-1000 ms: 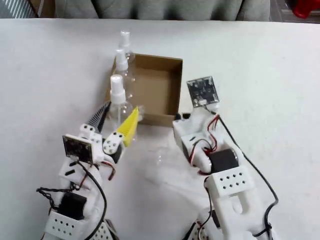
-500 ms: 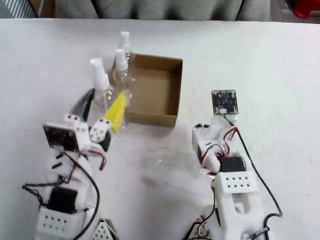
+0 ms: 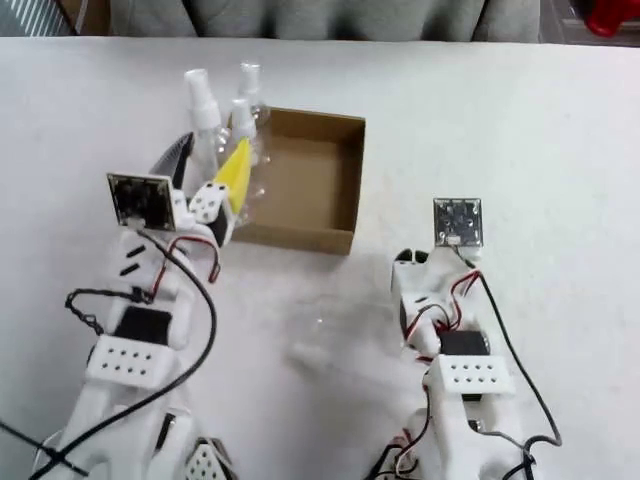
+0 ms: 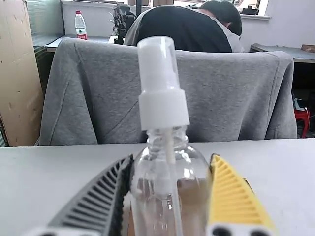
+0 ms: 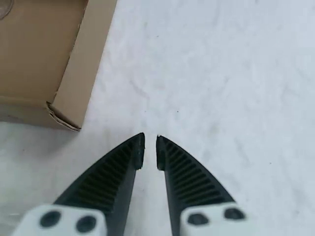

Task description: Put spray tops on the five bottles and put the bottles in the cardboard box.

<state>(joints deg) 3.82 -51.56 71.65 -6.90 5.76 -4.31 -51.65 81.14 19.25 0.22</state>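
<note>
Left gripper (image 3: 213, 150): jaws clamped on the body of a clear bottle (image 4: 165, 182), grey one on one side, yellow on the other. The white spray top (image 4: 162, 88) is seated on the neck and the bottle is upright. From the high view we place it lifted at the left wall of the cardboard box (image 3: 300, 238), not yet inside.

A near capped bottle (image 3: 240, 120) and a far capped bottle (image 3: 250, 80) stand at the box's far left corner. We cannot tell whether they are inside the wall or just beside it.

Right gripper (image 5: 149, 147): jaws closed to a sliver, holding nothing, low over bare table (image 3: 500, 120) off the box's near right corner.

Step in hand, as we judge: boxing a capped bottle. The next move calls for carrying it over the wall, clear of the two standing bottles, lowering it upright to the box floor, then opening the jaws
</note>
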